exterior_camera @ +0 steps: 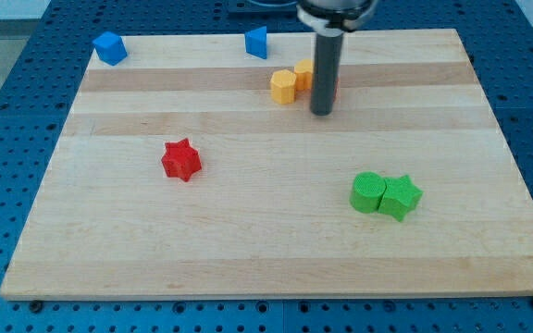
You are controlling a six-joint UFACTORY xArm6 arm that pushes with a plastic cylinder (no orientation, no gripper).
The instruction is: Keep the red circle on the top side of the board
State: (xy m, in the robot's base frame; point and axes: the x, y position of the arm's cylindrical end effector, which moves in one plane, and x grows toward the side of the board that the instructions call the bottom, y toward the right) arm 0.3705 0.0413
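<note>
Our dark rod's tip (321, 112) rests on the pale wooden table (248, 240) near the view's top; we have no fingers to report. The red circle (334, 85) peeks out just behind the rod, beside the yellow blocks (285, 85), already on the top side.

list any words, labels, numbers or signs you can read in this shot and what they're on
None: no text, label, number or sign shows on the wooden board, the blocks, the rod above my tip or the blue pegboard table.
</note>
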